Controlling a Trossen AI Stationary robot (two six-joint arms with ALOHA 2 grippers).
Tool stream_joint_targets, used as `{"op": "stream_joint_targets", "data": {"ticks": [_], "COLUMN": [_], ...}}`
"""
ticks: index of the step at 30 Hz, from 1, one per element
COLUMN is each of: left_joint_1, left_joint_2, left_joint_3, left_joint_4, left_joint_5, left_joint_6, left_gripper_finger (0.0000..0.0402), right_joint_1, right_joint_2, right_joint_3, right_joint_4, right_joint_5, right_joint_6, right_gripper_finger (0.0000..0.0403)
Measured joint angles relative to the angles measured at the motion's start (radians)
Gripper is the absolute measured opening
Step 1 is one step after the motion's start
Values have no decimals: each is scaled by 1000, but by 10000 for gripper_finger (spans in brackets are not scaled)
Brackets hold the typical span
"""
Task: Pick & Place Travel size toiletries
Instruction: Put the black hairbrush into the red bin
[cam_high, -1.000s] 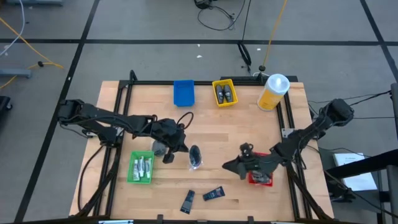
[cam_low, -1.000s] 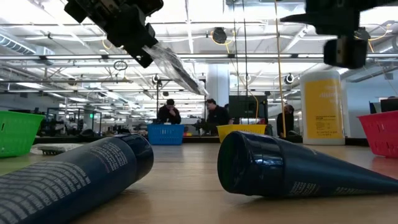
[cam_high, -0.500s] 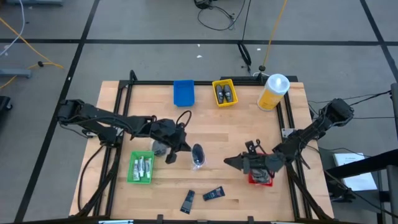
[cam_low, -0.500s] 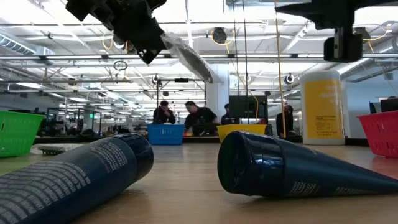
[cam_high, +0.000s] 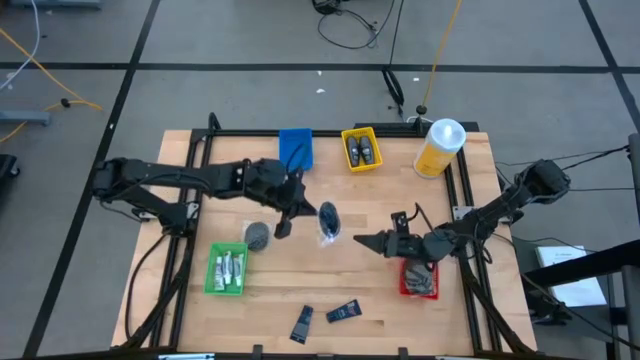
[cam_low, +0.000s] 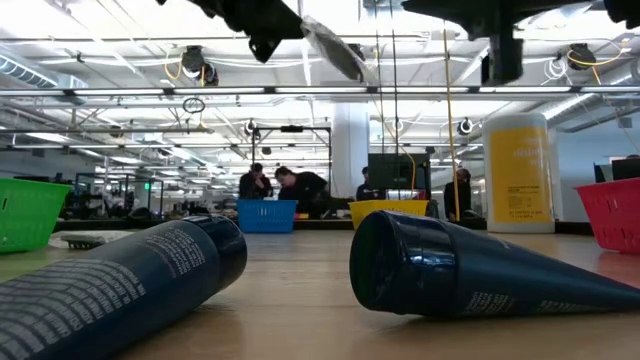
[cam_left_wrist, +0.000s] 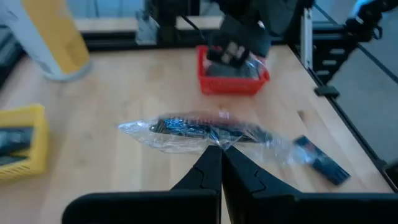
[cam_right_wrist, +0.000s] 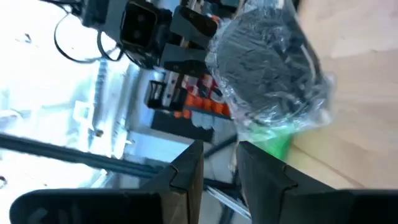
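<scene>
My left gripper (cam_high: 310, 210) hangs over the middle of the table, shut on a clear-wrapped black oval piece (cam_high: 327, 222), seen high up in the low view (cam_low: 335, 45). My right gripper (cam_high: 362, 241) hovers just to its right, open by a narrow gap and touching nothing. A wrapped dark grey disc (cam_high: 258, 235) lies flat on the wood by the green tray (cam_high: 213, 285); the right wrist view shows the held black piece. Two dark flat tubes (cam_high: 302, 323) (cam_high: 343, 312) lie near the near edge. My left gripper pinches the clear wrap (cam_left_wrist: 214, 142) of the black oval piece between its two shut fingers, at the long edge near the middle. The fingers lie across the piece. The piece is lifted clear of the table and reaches out level beyond the fingertips.
The green tray holds white tubes. The blue tray (cam_high: 295, 148) and yellow tray (cam_high: 349, 163) stand at the far edge, and the red tray (cam_high: 404, 289) at the right. A big yellow bottle (cam_high: 440, 147) stands at the far right corner. Bare wood lies between them.
My left gripper has risen and moved toward the far edge and a little right, carrying the wrapped piece away from the disc. My right gripper has also lifted and drifted toward the far edge.
</scene>
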Motion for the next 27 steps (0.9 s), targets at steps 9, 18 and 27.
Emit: {"op": "stream_joint_targets", "data": {"ticks": [9,18,27], "left_joint_1": [97,136,157], "left_joint_2": [0,0,0], "left_joint_3": [90,92,92], "left_joint_4": [-38,35,93], "left_joint_5": [0,0,0], "left_joint_6": [26,33,7], "left_gripper_finger": [0,0,0], "right_joint_1": [-72,-168,-254], "right_joint_2": [0,0,0], "right_joint_3": [-11,-25,-25], "right_joint_4": [38,37,37], "right_joint_5": [2,2,-1], "right_joint_6": [-21,26,-1], "right_gripper_finger": [135,193,214]}}
